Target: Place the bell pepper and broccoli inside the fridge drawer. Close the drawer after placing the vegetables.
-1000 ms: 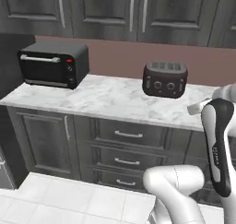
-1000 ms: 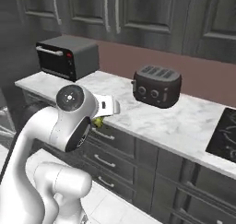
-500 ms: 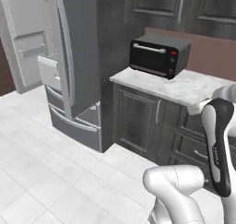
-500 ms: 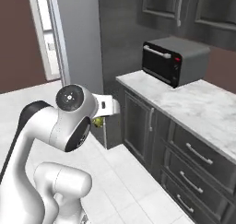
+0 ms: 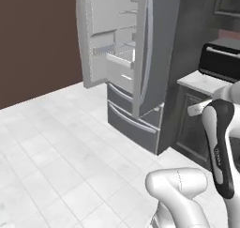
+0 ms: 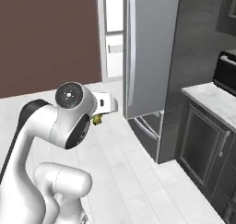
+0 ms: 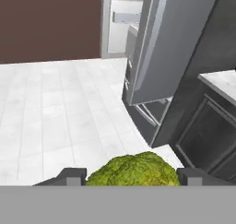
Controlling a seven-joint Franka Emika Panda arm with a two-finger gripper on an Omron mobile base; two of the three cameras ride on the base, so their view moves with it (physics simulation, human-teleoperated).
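Hand (image 7: 131, 176) grips the broccoli (image 7: 132, 170); fridge (image 5: 140, 58) stands open, white drawer (image 5: 121, 60) pulled out

base cams rear L/R, share fridge (image 5: 140, 58), hand cam fwd

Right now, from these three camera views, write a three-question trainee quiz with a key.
1. True or false: the gripper is closed on the broccoli.
2. Which fridge door stands open in the left base view? A) the upper left door B) the bottom freezer drawer C) none
3. Fill in: the dark appliance on the counter beside the fridge is a ____.

Key: 1 true, the green head sits between the two finger tips in the hand view. 2 A, it is swung out, showing shelves and a white drawer pulled forward. 3 toaster oven.
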